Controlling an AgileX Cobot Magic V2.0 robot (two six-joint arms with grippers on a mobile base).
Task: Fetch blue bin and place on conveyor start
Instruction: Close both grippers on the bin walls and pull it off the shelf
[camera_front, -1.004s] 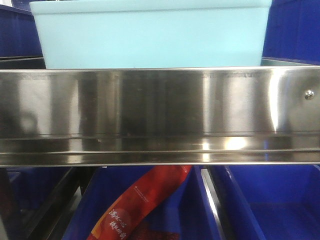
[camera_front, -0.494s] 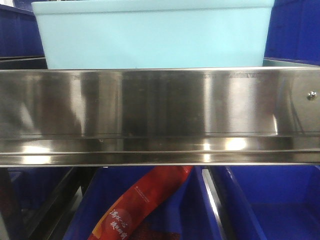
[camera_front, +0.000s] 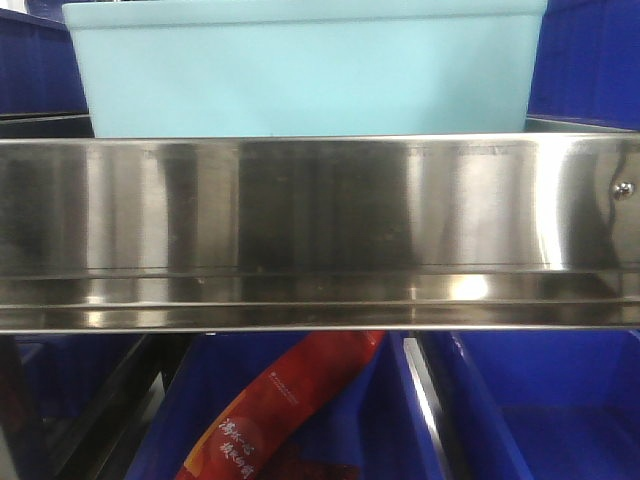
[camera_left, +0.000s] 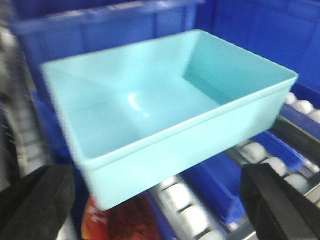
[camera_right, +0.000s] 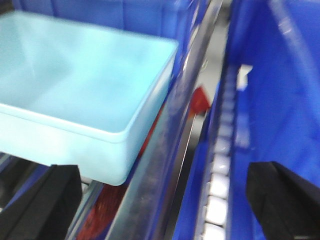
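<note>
The blue bin (camera_front: 305, 70) is a pale turquoise tub on the upper shelf, just behind the shiny steel shelf rail (camera_front: 320, 230). It is empty inside in the left wrist view (camera_left: 165, 105) and sits on white rollers. My left gripper (camera_left: 157, 210) is open, its black fingers (camera_left: 35, 205) wide apart just short of the bin's near wall, not touching it. My right gripper (camera_right: 165, 205) is open, off the bin's (camera_right: 85, 85) right corner, above the rail. The conveyor start is out of view.
Dark royal-blue bins (camera_front: 590, 60) flank the pale bin and fill the lower shelf (camera_front: 540, 400). A red snack packet (camera_front: 280, 410) lies below the rail. White rollers (camera_left: 260, 155) run along the shelf. A dark blue bin wall (camera_right: 280, 100) stands close on the right.
The front view shifted slightly; the pale bin and rail stay almost where they were. No gripper has taken hold of anything.
</note>
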